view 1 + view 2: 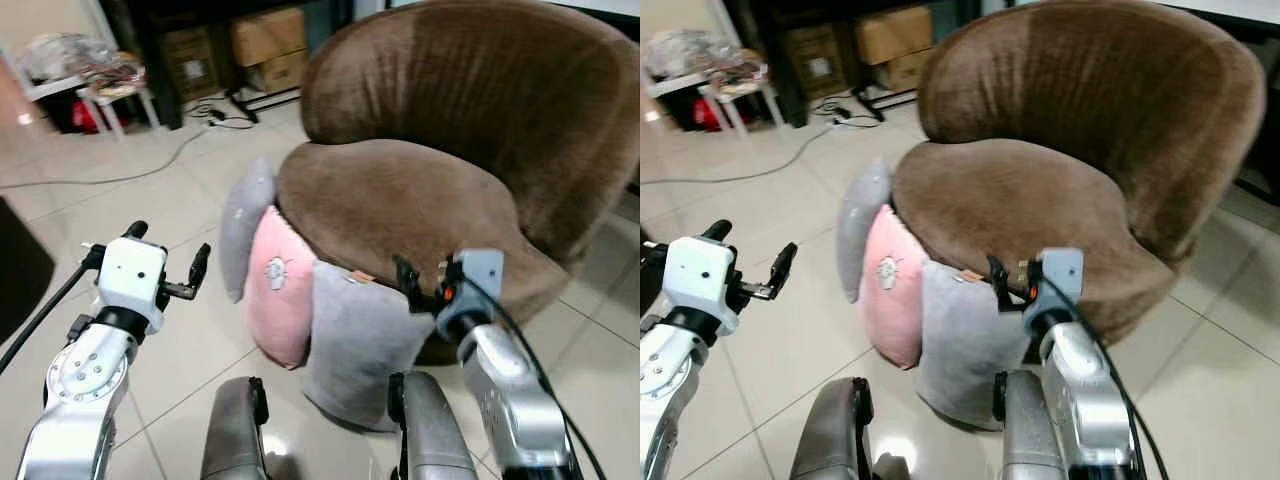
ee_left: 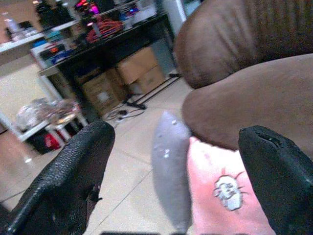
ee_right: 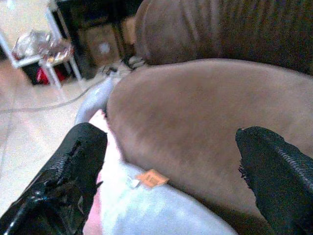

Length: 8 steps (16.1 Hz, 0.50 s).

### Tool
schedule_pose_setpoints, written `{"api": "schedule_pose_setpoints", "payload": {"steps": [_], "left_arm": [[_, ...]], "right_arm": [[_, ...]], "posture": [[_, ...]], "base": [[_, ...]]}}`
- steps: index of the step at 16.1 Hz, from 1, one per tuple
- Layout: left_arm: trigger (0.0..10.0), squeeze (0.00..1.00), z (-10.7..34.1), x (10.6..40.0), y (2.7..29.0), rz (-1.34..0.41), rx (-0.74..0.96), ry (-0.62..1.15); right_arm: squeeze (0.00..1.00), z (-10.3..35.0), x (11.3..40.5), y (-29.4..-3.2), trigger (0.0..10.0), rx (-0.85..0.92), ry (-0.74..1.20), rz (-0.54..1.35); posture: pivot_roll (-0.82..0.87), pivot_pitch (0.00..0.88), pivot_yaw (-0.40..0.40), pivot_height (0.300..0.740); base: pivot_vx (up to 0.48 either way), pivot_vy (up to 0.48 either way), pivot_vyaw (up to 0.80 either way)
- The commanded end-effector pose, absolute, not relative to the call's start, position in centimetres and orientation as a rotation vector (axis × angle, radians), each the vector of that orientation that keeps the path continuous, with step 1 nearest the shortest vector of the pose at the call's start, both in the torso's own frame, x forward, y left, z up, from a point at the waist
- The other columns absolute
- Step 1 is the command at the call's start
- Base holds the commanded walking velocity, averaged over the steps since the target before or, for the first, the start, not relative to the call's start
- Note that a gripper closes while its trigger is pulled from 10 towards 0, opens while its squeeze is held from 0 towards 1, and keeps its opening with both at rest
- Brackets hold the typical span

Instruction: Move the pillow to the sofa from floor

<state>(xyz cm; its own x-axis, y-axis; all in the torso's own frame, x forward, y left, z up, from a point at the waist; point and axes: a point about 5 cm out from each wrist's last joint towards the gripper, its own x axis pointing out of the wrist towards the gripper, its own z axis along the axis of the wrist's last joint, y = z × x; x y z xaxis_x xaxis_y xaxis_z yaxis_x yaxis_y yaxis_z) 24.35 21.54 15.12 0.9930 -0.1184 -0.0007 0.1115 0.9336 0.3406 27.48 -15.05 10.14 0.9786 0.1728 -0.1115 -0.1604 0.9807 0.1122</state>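
Three pillows stand on edge on the floor point(image 1: 180, 340), leaning against the brown sofa point(image 1: 400, 200): a grey pillow point(image 1: 358, 340) at 6 o'clock of the seat, a pink pillow point(image 1: 280, 285) and a second grey pillow point(image 1: 246, 225) toward 9 o'clock. The right claw point(image 1: 430, 285) hovers over the nearest grey one, fingers apart; the left claw point(image 1: 168, 262), also spread, hangs at 9 o'clock. A grip on the pillow's top edge looks best. Open tile lies left; the seat is bare.

Bright, even indoor light; glare on the floor tiles point(image 1: 262, 445); soft, slightly blurred wrist views.
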Motion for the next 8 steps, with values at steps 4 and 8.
{"api": "schedule_pose_setpoints", "payload": {"steps": [4, 8], "left_arm": [[10.0, 0.00, 14.5, 24.8, 20.6, -0.236, 0.376, 0.005], [10.0, 0.00, 14.4, 25.3, 20.3, -0.280, 0.363, 0.014]], "right_arm": [[1.00, 10.6, 30.2, -14.0, 10.0, 0.106, 0.068, 0.295], [1.00, 9.5, 32.1, -14.1, 10.0, -0.011, 0.164, 0.220]], "posture": [[-0.09, 0.000, 0.048, 0.525], [-0.11, 0.000, 0.068, 0.525]], "base": [[0.000, 0.000, 0.00], [0.000, 0.000, 0.00]]}}
